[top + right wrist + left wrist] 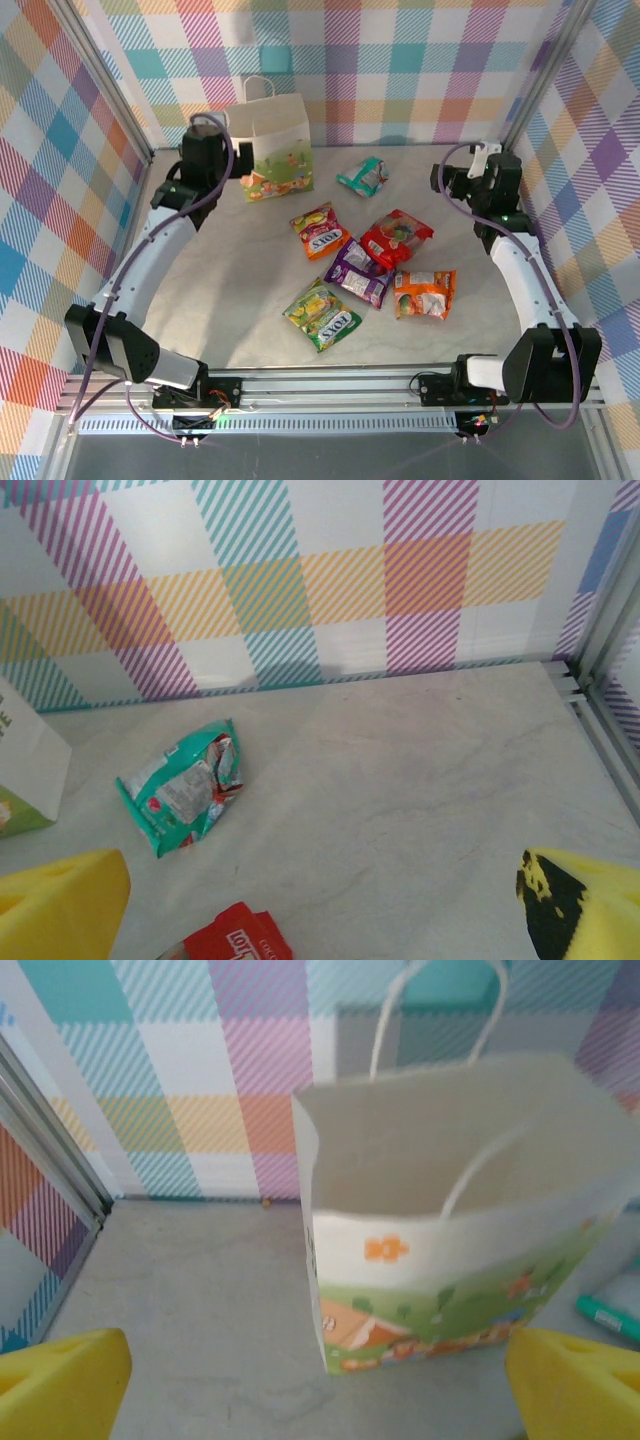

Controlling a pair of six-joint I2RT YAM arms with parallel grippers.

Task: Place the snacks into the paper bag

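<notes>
White paper bag (277, 140) upright at back left of bench (220, 270), mouth open. Left end effector (318, 1385) close before it, fingers spread wide, gripping nothing. Right end effector (320, 905) equally wide, empty, over right rear of bench. Teal packet (362, 177) just right of bag. Orange packet (320, 230), red packet (397, 238), purple packet (358, 272), second orange packet (424, 293) and green packet (322, 314) clustered mid-bench, apart from bag.

Just ahead of the left end effector (318, 1392), the paper bag (450, 1150) is smooth matt paper with thin cord handles (385, 1030). Before the right end effector (320, 910), the teal packet (185, 785) is glossy crinkled foil. The bench (420, 800) beneath looks matt and faintly marbled.
</notes>
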